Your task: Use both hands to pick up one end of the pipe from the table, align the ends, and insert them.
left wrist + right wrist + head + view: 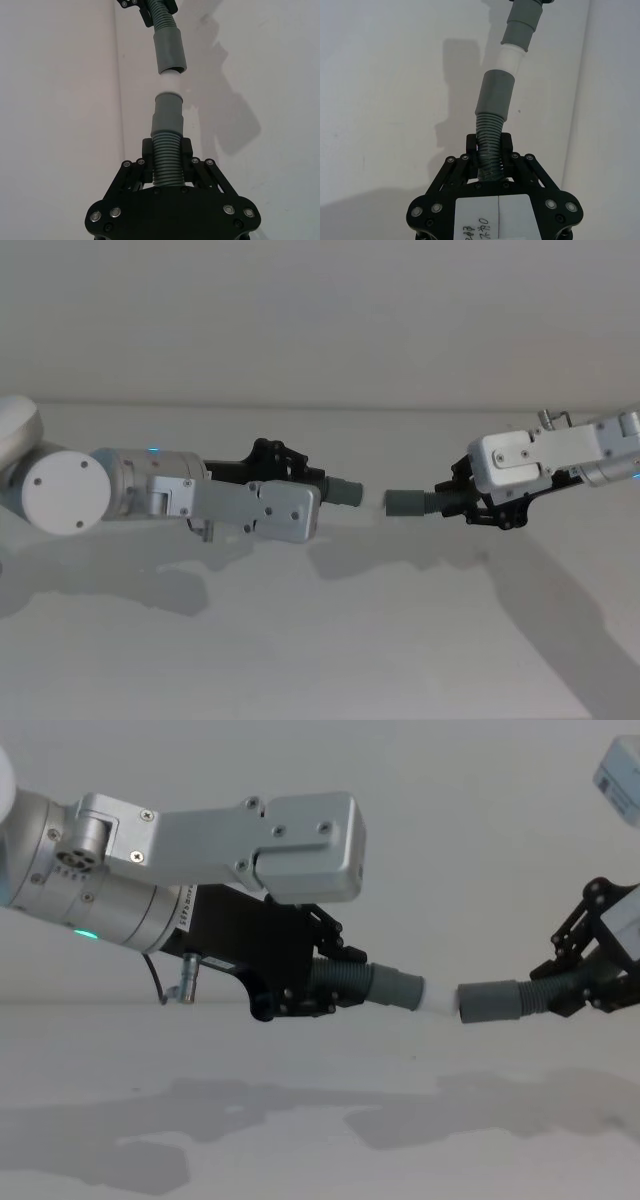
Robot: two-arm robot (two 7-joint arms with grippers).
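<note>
While both hose pieces hang in the air above the table (320, 640), the risk I weigh first is the biggest one: my two arms pushing toward each other slightly off axis. My left gripper (322, 982) is clamped around the ribbed section of the short piece (166, 162) just behind its cuff, and my right gripper (470, 502) is clamped the same way on the ribs of the longer piece (489, 145). The corrugated hose is soft, so I judge that a push with the axes out of line would bend it at the ribs instead of driving the joint home.

Next down, the two cuffs. From my right wrist, the left piece's cuff (522, 22) sits at a slight angle to the plain grey cuff (494, 95), so the line through them is not quite straight. If I close that way, the rim could catch and jam.

Smallest of all, the white tip (170, 80). It sits at the mouth of the plain cuff, bridging the two; whether it has gone in at all I cannot tell. If it is cocked there, it could pop back out, or a piece might slide through my fingers under load, since each grip is on ribs only.
</note>
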